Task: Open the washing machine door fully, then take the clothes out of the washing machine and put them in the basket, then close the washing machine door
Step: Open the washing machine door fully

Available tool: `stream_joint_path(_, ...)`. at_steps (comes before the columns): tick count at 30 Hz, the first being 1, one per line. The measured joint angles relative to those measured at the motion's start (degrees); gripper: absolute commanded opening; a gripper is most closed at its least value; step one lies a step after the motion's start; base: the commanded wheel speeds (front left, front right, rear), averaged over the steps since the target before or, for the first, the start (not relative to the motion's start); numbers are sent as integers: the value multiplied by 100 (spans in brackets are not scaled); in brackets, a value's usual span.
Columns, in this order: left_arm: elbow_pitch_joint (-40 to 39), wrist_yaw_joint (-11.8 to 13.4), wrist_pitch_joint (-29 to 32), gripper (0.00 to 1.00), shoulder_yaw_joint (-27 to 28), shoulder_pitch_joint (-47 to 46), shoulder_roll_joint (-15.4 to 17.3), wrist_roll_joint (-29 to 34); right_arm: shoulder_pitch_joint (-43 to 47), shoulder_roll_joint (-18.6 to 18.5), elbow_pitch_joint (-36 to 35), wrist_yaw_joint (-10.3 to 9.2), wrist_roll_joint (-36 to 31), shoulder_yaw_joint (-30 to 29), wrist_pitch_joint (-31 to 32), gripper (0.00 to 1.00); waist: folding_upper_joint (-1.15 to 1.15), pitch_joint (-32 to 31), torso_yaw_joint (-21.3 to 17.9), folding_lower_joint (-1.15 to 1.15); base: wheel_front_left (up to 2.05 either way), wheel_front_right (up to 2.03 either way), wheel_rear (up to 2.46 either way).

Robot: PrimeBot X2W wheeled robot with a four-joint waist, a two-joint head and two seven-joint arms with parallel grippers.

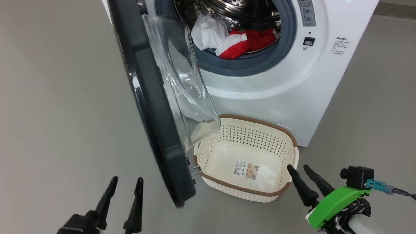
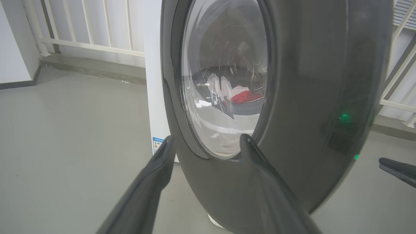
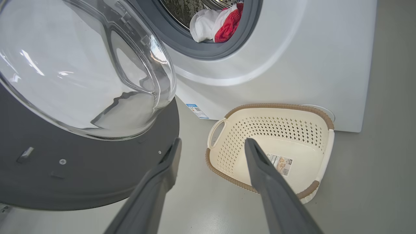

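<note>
- Now the washing machine door [image 1: 152, 123] stands swung out from the washing machine [image 1: 276, 87], nearly edge-on in the head view. It has a wide glossy black rim and a bulging bowl of clear glass on its inner side.
- Clothes [image 1: 234, 40] lie bunched at the mouth of the washing machine. Soft white cloth is heaped against crumpled red with white trim, resting on the lower lip of the smooth grey gasket [image 1: 289, 32].
- A perforated steel drum [image 1: 234, 6] shows behind them.
- The machine body is a smooth white box with a small blue sticker [image 3: 196, 111] low on its front.
- The basket [image 1: 260, 122] sits on the floor just in front of the washing machine. It is a cream plastic rectangle with rounded corners, diamond-punched walls and a brown woven-look rim. A paper label [image 1: 246, 170] lies flat on its bottom, and nothing else is inside.
- The left gripper [image 1: 127, 178] is on the door's outer side, away from the machine front. Its tapered dark fingers are parted, nothing is between them, and they are clear of the rim.
- The right gripper [image 1: 297, 166] is in front of the washing machine, just beside the basket's near corner. Its jaws are apart and hold nothing.
- A bright green bracket [image 1: 334, 201] sits on that wrist.
- The floor [image 1: 58, 97] is matte grey and even.
</note>
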Motion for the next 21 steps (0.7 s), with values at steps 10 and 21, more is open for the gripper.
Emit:
stream_joint_path(10, -1, 0, 0, 100, -4, 10, 0, 41, 308, 486, -675, 0, -2526, -1724, -94, 100, 0, -33, 4, 0, 0, 0, 0)
stream_joint_path(21, 0, 0, 0, 100, -27, 118, 0, 41, 1359, 1190, -1785, 0, -4636, -3039, -96, 100, 0, -97, 74, 0, 0, 0, 0)
